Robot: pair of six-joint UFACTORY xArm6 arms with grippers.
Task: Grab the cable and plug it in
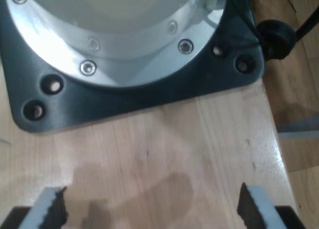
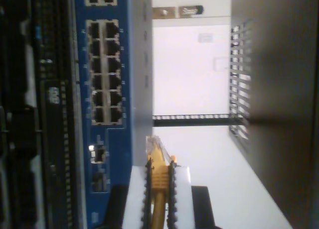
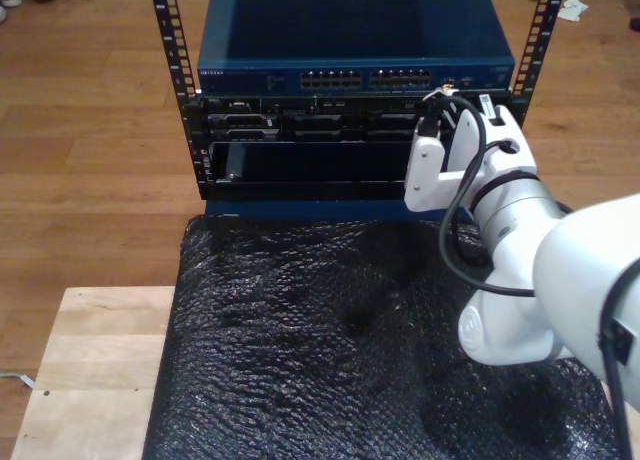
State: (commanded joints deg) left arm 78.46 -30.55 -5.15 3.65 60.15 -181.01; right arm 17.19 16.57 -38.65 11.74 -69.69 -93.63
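Second claw (image 2: 159, 189) pinches cable (image 2: 158, 176) — switch (image 2: 107, 89) near.

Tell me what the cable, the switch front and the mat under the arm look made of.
Cable: yellow-orange rubbery jacket, with a clear hard plastic plug.
Switch front: blue painted metal, by its flat, even sheen, though moulded plastic is possible.
Mat: black plastic film, likely bubble wrap, by its glossy, dimpled surface.

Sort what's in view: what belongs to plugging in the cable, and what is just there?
Belongs to the job:
- yellow cable, clamped in my second gripper
- its clear plug
- blue switch with port rows

Just there:
- black padding
- arm base plate
- wooden bench
- my first gripper, open and holding nothing
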